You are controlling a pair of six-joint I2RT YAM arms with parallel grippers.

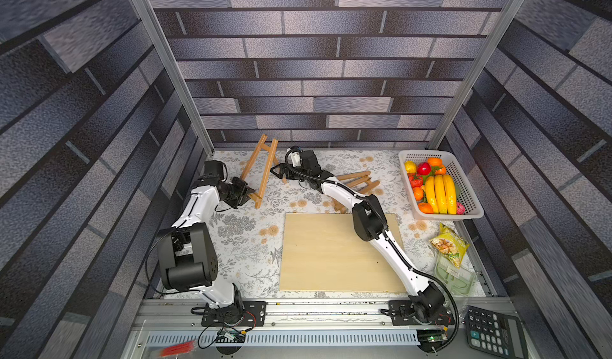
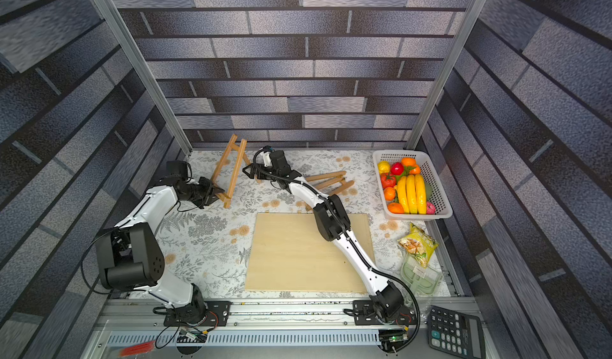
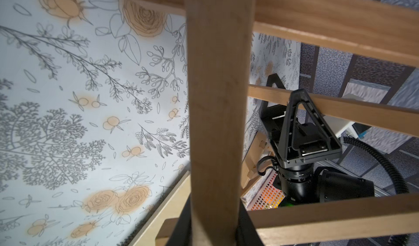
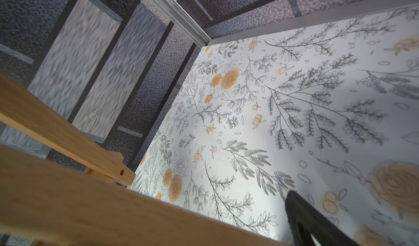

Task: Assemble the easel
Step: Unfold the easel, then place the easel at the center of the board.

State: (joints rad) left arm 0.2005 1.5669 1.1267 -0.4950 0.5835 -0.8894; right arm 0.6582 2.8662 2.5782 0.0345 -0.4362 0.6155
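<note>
My left tool (image 1: 247,194) is pinching the foot of the easel (image 1: 265,165), holding it tilted up near the far left corner of the counter (image 1: 251,241). My right tool (image 1: 279,171) is spread wide around a slat (image 3: 353,114), which I think is the hinged one at the back, though the view is cramped. I'd hold the left pinch firm, close the right squarely on that slat, then swing it out slowly so nothing twists.

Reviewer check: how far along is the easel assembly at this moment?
Done: the easel frame is raised, tilted off the table. In hand: the left gripper is shut on its lower end, and the right gripper is open around the hinged back leg, gripping nothing. Left: the second wooden frame lies flat under the right arm, and the board lies flat on the table, not yet mounted.
</note>
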